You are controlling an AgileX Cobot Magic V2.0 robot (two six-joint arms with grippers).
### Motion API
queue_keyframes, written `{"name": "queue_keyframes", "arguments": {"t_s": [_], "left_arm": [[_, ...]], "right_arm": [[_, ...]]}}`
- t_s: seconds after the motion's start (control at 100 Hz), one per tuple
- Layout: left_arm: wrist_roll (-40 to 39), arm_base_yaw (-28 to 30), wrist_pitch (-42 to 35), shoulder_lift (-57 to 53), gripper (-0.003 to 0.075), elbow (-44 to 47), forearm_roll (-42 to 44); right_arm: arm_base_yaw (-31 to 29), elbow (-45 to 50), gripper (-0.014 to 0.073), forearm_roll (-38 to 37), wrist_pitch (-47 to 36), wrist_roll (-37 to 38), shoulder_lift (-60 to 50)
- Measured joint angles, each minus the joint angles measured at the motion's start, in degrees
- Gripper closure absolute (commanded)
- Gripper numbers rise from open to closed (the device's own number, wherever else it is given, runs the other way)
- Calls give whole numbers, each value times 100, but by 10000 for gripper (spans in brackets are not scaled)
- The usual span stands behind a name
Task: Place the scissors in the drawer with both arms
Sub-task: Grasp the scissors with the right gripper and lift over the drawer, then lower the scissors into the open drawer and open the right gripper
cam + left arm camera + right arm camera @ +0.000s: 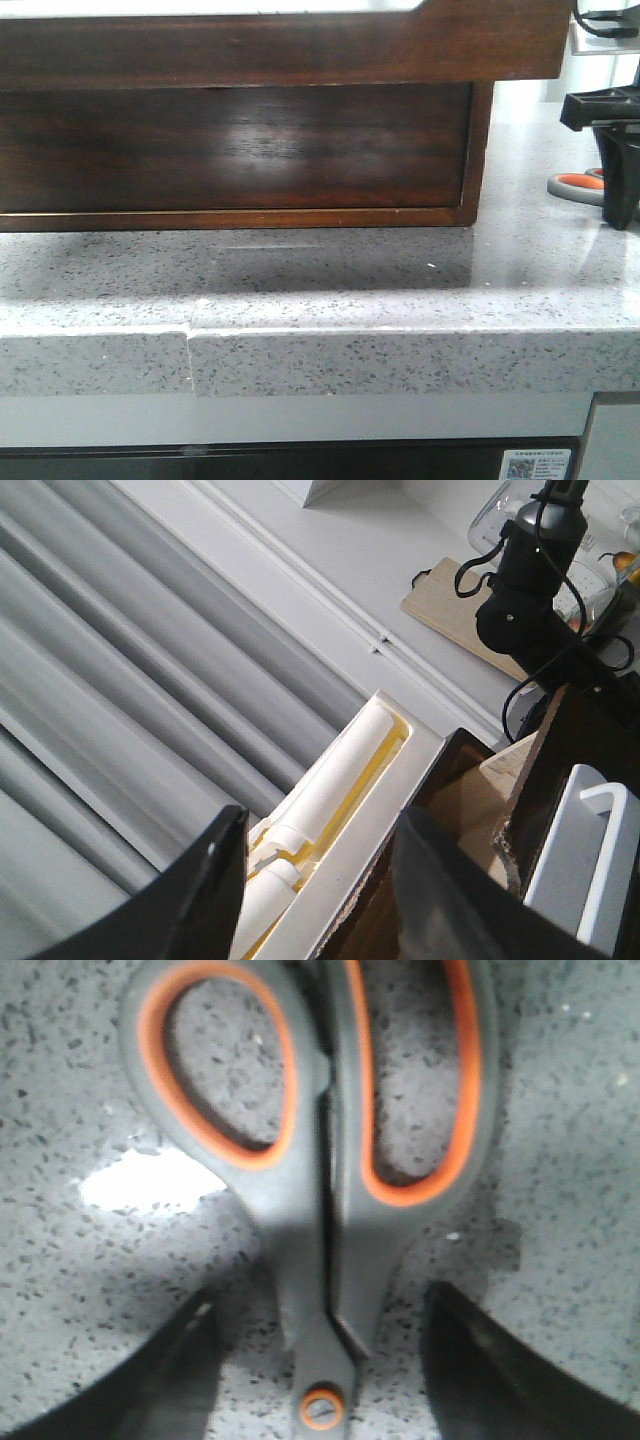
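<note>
Scissors (325, 1190) lie flat on the speckled counter (330, 290), between the right gripper's (320, 1380) spread fingers. The left gripper (315, 890) is open, empty. Drawer (235, 148) contents visible.

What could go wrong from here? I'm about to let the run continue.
1. The scissors lie flat on the speckled countertop between the right gripper's spread fingers; closing near the pivot screw could skid them rather than lift them.
2. The left gripper is open and grips nothing, so the drawer may not be held open when needed.
</note>
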Motion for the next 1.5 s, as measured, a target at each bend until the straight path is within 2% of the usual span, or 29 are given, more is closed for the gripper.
{"name": "queue_keyframes", "arguments": {"t_s": [0.15, 0.24, 0.52, 0.9, 1.0, 1.15, 1.29, 1.5], "left_arm": [[0, 0, 0, 0, 407, 0, 0], [0, 0, 0, 0, 407, 0, 0], [-14, 0, 220, 0, 407, 0, -28], [-14, 0, 259, 0, 407, 0, -92], [-14, 0, 269, 0, 407, 0, -92], [-14, 0, 269, 0, 407, 0, -116], [-18, 0, 269, 0, 407, 0, -224], [-18, 0, 271, 0, 407, 0, -245]], "right_arm": [[0, -13, 582, -60, 10, 0, 0], [0, -23, 664, -60, 10, 0, 0], [0, 45, 662, -17, 93, 0, -231], [0, -139, 662, 208, -523, -293, -2459], [0, -434, 662, 634, -802, -808, -2938], [245, -1069, 662, 1522, -935, -2062, -3334], [833, -1535, 662, 1791, -913, -2845, -3377], [1967, -1658, 662, 1818, -891, -3758, -3160]]}}
